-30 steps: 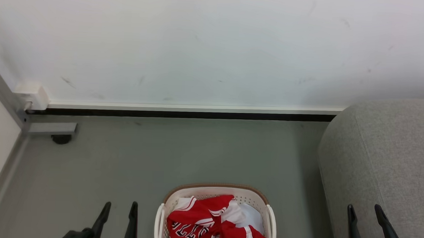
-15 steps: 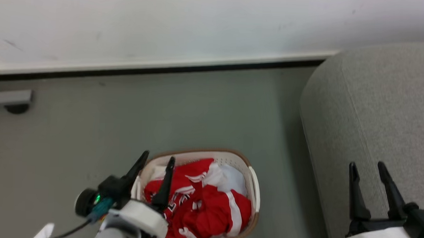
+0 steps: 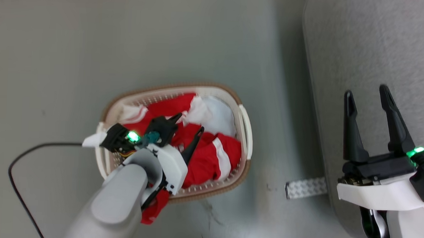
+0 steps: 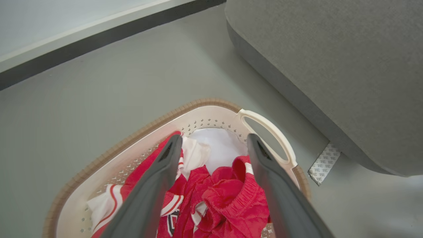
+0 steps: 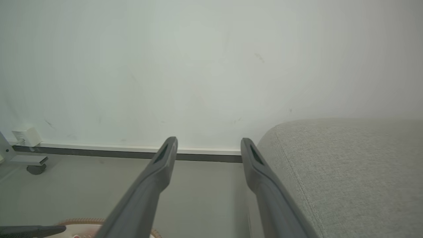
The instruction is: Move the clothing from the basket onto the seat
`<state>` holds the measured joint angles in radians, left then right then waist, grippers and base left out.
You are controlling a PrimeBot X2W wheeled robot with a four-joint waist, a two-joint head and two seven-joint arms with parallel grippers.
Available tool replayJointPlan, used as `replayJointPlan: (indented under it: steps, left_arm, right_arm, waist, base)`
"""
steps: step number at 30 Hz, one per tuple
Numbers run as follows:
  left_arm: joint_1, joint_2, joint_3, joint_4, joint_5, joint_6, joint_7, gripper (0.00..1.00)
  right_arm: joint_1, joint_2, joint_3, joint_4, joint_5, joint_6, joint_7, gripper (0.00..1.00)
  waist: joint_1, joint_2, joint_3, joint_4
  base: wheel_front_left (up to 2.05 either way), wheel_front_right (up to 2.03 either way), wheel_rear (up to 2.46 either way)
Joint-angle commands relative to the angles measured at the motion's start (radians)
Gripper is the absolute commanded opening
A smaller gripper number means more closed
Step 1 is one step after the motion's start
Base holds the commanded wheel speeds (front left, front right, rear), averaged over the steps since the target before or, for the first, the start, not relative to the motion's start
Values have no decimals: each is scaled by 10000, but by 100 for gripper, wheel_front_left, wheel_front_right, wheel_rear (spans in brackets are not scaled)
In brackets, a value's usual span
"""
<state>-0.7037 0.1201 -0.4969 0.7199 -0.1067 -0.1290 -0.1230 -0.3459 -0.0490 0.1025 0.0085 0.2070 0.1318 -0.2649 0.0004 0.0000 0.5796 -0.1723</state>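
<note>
The off-white basket (image 3: 245, 131) with a brown rim stands on the grey floor, left of the grey seat (image 3: 380, 40). Crumpled red clothing (image 3: 210, 158) with white stripes fills it, along with a white cloth (image 3: 217, 115) at the far side. My left gripper (image 3: 189, 122) hangs open just over the red pile, holding nothing. In the left wrist view its tips (image 4: 214, 138) frame the clothing (image 4: 228, 195) inside the basket (image 4: 205, 114), with the seat (image 4: 330, 59) beyond. My right gripper (image 3: 366, 90) stands open and empty over the seat's edge; its tips (image 5: 209, 141) point toward the wall beside the seat (image 5: 347, 165).
A black cable (image 3: 20, 160) loops from my left gripper's wrist, above the floor left of the basket. A patterned strip (image 3: 305, 187) lies at the seat's base. Some red fabric (image 3: 154, 209) hangs over the basket's near rim. A wheeled metal leg (image 5: 33, 163) stands at the baseboard.
The head camera has tilted down, so the wall has left its view. My left arm has swung in over the basket, fingers now above the clothing. The right gripper has risen in the head view, still open.
</note>
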Motion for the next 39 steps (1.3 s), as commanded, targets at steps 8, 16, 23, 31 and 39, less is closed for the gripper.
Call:
replayJointPlan:
  steps: [8,16,23,31,39]
  left_arm:
    - [-1092,18,-1390,1414,-1269,-21,462,100]
    - [-1627,433,-2844,1855,-2646,-8,821,100]
    - [-2145,772,-3778,2062,-3063,-9,808,100]
    - [-2847,985,-4937,2628,-3144,-9,495,40]
    - [-2590,654,-5467,3028,-3904,-9,-345,0]
  right_arm:
    - [-586,-26,318,-686,-212,-21,7,100]
    - [-506,-25,268,-893,-184,-21,7,100]
    - [-530,-23,256,-1054,-28,-21,7,100]
    - [-667,-23,198,-1171,26,-21,7,100]
    - [-639,-26,63,-946,70,-21,6,100]
  waist:
    - [-4,0,1690,-286]
    - [-4,0,2141,-394]
    - [-4,0,2699,-579]
    - [-4,0,3238,-673]
    - [-4,0,2563,-404]
  base:
    - [0,0,0]
    - [0,0,0]
    - [0,0,0]
    - [0,0,0]
    - [0,0,0]
